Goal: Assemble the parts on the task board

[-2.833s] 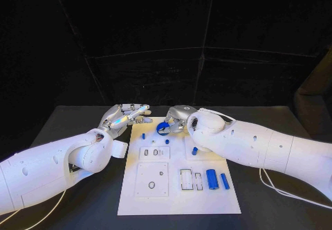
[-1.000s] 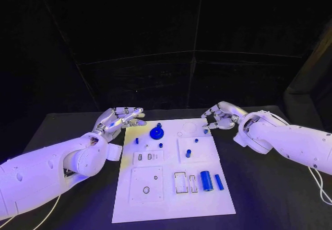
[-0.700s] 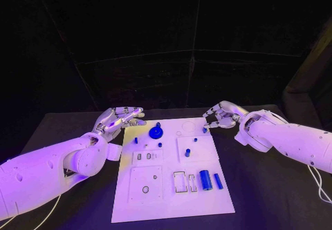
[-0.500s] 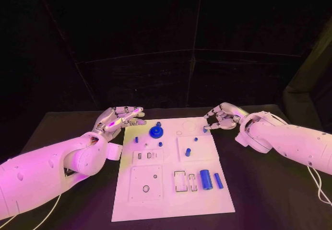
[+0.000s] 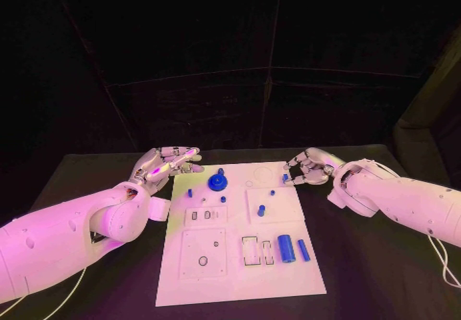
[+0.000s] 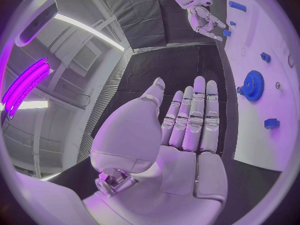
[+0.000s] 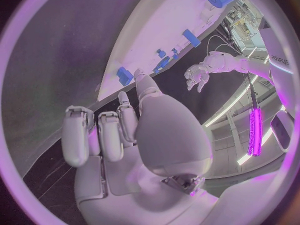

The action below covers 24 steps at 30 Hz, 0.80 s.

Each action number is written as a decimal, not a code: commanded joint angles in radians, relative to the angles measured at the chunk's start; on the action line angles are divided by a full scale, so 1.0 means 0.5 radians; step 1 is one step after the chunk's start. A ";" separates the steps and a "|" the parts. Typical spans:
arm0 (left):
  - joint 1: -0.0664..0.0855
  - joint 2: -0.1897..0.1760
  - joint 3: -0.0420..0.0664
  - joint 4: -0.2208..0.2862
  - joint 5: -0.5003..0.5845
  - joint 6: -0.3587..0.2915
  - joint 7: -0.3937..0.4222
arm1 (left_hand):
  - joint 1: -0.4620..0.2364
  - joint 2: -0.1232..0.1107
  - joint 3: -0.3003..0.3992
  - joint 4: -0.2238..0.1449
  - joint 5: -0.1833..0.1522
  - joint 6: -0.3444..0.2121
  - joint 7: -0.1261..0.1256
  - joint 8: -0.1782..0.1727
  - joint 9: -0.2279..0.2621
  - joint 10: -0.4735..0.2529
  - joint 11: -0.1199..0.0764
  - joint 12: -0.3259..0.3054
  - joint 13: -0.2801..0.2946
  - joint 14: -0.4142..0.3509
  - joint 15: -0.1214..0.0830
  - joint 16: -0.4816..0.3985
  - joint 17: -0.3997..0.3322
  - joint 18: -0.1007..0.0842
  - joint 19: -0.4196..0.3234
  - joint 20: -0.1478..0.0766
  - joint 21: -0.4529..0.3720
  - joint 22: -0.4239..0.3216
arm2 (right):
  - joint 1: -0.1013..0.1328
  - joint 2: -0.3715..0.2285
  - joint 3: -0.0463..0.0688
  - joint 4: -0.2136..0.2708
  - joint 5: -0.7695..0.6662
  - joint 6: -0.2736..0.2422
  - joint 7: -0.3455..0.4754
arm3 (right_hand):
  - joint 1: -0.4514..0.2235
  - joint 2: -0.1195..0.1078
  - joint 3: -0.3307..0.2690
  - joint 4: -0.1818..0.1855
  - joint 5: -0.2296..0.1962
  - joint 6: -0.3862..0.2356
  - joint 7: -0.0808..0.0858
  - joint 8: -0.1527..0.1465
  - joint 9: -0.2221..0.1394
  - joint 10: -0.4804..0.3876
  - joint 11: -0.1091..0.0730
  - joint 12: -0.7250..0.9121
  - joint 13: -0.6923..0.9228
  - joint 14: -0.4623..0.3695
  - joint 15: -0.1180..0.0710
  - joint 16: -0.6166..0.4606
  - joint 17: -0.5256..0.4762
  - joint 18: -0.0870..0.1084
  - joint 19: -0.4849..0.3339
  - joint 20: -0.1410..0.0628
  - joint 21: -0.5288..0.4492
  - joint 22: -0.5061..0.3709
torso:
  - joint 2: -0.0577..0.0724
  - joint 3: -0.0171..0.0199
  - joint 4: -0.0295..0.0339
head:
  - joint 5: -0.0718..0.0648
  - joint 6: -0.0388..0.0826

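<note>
The task board [image 5: 245, 267] lies lengthwise in the middle of the black table [image 5: 384, 280], with bare tabletop along both long sides and at the near end. The left hand [image 5: 165, 165] hovers by the board's far left corner; its wrist view shows the palm facing sideways, fingers [image 6: 195, 115] straight and side by side, holding nothing. The right hand [image 5: 308, 167] sits at the far right edge, fingers curled inward beside a small blue part [image 5: 285, 177] at that edge; I cannot tell from any view whether it pinches this part. On the board, the blue gear [image 5: 218, 182] stands near the far end; the left wrist view shows its toothed rim, which the head view does not. Toward the near right lie a thick blue cylinder [image 5: 285, 246] and, just beside it, a thinner blue rod [image 5: 304, 250]. Small blue pegs [image 5: 260, 211] dot the middle.
</note>
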 commanded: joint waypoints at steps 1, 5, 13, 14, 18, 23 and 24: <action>0.002 0.003 0.002 0.000 -0.006 0.028 0.023 | -0.002 0.019 -0.001 -0.015 -0.006 0.018 0.003 -0.011 0.000 0.012 0.001 -0.011 -0.001 0.007 0.006 -0.013 0.002 0.031 0.011 -0.004 -0.013 -0.003 | -0.004 0.004 0.001 -0.006 -0.013 0.036 0.020 | 0.001 0.020 0.003 -0.017 0.016 0.015 0.004 0.007 0.004 -0.002 0.005 0.008 0.094 0.159 -0.006 0.009 0.273 -0.026 0.002 -0.001 -0.009 0.058 | -0.001 0.0002 0.001 | -0.004 -0.001; 0.002 0.003 0.002 -0.001 -0.006 0.028 0.023 | 0.000 0.021 0.000 -0.018 -0.006 0.019 0.003 -0.012 0.000 0.013 0.000 -0.012 -0.001 0.008 0.005 -0.015 0.003 0.031 0.012 -0.004 -0.014 -0.005 | -0.018 0.010 0.001 -0.017 -0.017 0.042 0.020 | 0.001 0.031 0.009 -0.022 0.019 0.033 0.001 0.015 0.007 0.002 0.003 0.012 0.098 0.160 -0.007 0.010 0.277 -0.027 0.004 -0.001 -0.008 0.061 | -0.001 -0.0006 0.003 | -0.005 -0.003; 0.000 0.003 0.002 -0.003 -0.006 0.029 0.023 | 0.000 0.021 0.000 -0.018 -0.006 0.019 0.003 -0.012 0.000 0.013 0.000 -0.012 -0.001 0.008 0.005 -0.015 0.003 0.031 0.012 -0.004 -0.014 -0.005 | -0.035 0.032 0.001 -0.051 -0.019 0.043 0.023 | 0.002 0.064 0.033 -0.030 0.004 0.065 -0.003 0.027 0.009 0.010 -0.002 0.022 0.105 0.162 -0.011 0.013 0.285 -0.028 0.007 -0.003 -0.004 0.068 | -0.001 -0.0002 0.002 | -0.001 -0.006; 0.000 0.003 0.002 -0.003 -0.006 0.029 0.023 | 0.000 0.021 0.000 -0.018 -0.006 0.019 0.003 -0.012 0.000 0.013 0.000 -0.012 -0.001 0.008 0.005 -0.015 0.003 0.031 0.012 -0.004 -0.014 -0.005 | -0.036 0.035 0.001 -0.055 -0.019 0.043 0.023 | 0.002 0.072 0.039 -0.030 -0.002 0.071 -0.004 0.028 0.008 0.013 -0.003 0.025 0.107 0.162 -0.012 0.013 0.287 -0.028 0.009 -0.004 -0.003 0.070 | -0.001 -0.0002 0.002 | -0.001 -0.006; 0.000 0.003 0.002 -0.004 -0.006 0.029 0.023 | 0.000 0.021 0.000 -0.018 -0.006 0.019 0.003 -0.012 0.000 0.013 0.000 -0.012 -0.001 0.008 0.005 -0.015 0.003 0.031 0.012 -0.004 -0.014 -0.005 | -0.038 0.045 0.001 -0.066 -0.020 0.045 0.026 | -0.004 0.096 0.060 -0.030 -0.022 0.090 -0.006 0.033 0.008 0.018 -0.006 0.031 0.113 0.163 -0.014 0.015 0.292 -0.029 0.011 -0.006 -0.001 0.075 | 0.000 -0.0007 0.001 | -0.003 -0.008; 0.000 0.003 0.002 -0.005 -0.006 0.030 0.021 | 0.002 0.023 0.001 -0.021 -0.006 0.019 0.003 -0.013 -0.001 0.014 0.000 -0.013 -0.001 0.009 0.005 -0.016 0.003 0.031 0.013 -0.004 -0.015 -0.005 | -0.039 0.058 0.001 -0.078 -0.020 0.044 0.031 | -0.008 0.116 0.081 -0.031 -0.041 0.105 -0.009 0.034 0.006 0.024 -0.008 0.039 0.119 0.164 -0.016 0.017 0.296 -0.030 0.013 -0.008 0.001 0.079 | -0.001 0.0003 0.002 | -0.003 -0.008; 0.000 0.003 0.002 -0.005 -0.006 0.030 0.020 | 0.002 0.023 0.001 -0.021 -0.006 0.019 0.003 -0.013 -0.001 0.014 0.000 -0.013 -0.001 0.009 0.005 -0.016 0.003 0.031 0.013 -0.004 -0.015 -0.005 | -0.039 0.061 0.001 -0.081 -0.019 0.043 0.033 | -0.008 0.116 0.081 -0.031 -0.041 0.105 -0.009 0.034 0.006 0.024 -0.008 0.039 0.119 0.164 -0.016 0.017 0.296 -0.030 0.013 -0.008 0.001 0.079 | -0.001 0.0004 0.002 | -0.003 -0.008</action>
